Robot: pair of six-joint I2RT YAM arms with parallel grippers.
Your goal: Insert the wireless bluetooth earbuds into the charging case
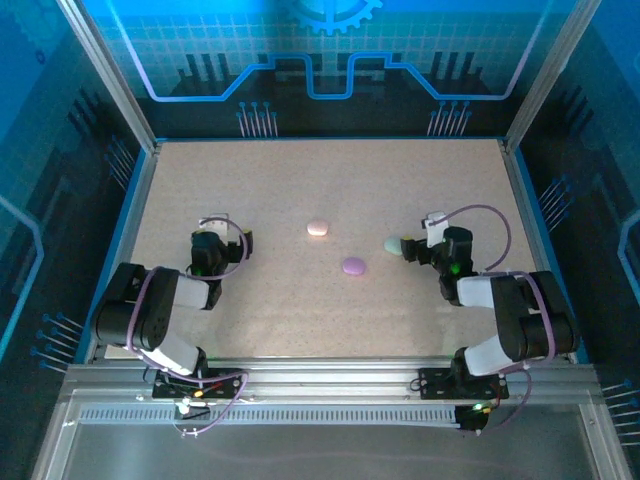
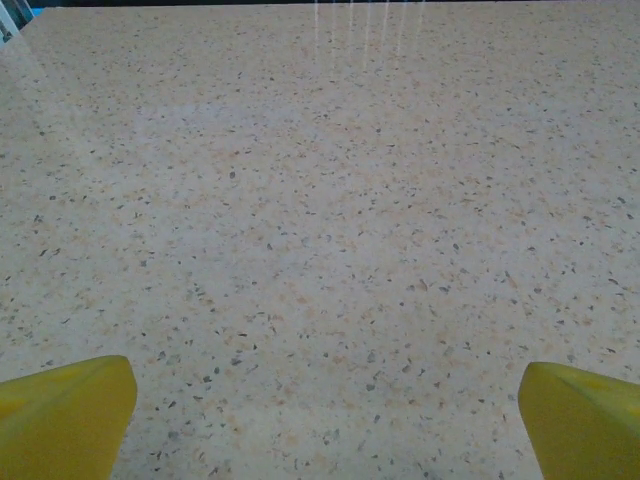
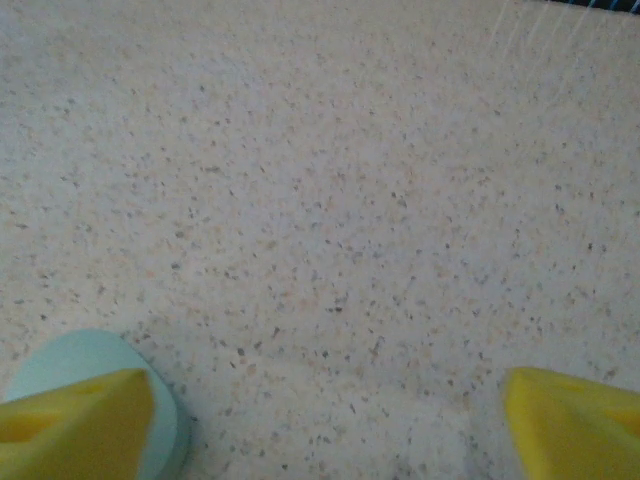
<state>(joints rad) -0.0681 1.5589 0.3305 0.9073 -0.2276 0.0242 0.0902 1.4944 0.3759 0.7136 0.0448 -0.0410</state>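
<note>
Table (image 1: 300, 180): flat matte top, beige with fine dark and orange speckles, terrazzo-like. A faint gloss with vertical light streaks is noted at its far edge in the left wrist view. It is bounded by a ribbed aluminium rail (image 1: 320, 385) on the near side.

Three charging cases are recorded near the middle of the table. All are smooth, closed, oval pebble shapes in pastel plastic.
- pink case (image 1: 318, 228): the farthest of the three from the arm bases.
- purple case (image 1: 353, 265): nearer the bases, to the right of the pink one and apart from it.
- mint-green case (image 1: 392, 244): the rightmost, just beside the tip of the right arm. In the right wrist view a flat, softly rounded top and a low curved side wall are seen. No seam can be made out.

Left gripper (image 2: 320, 420): its yellow wedge-shaped fingers (image 2: 65, 410) are spread wide to the two lower corners of the left wrist view. Bare table lies between them and nothing is held.

Right gripper (image 3: 325, 420): its yellow fingers (image 3: 570, 415) are likewise spread wide, with nothing clamped. The finger at the left of the right wrist view overlaps the mint-green case. Contact cannot be told.
</note>
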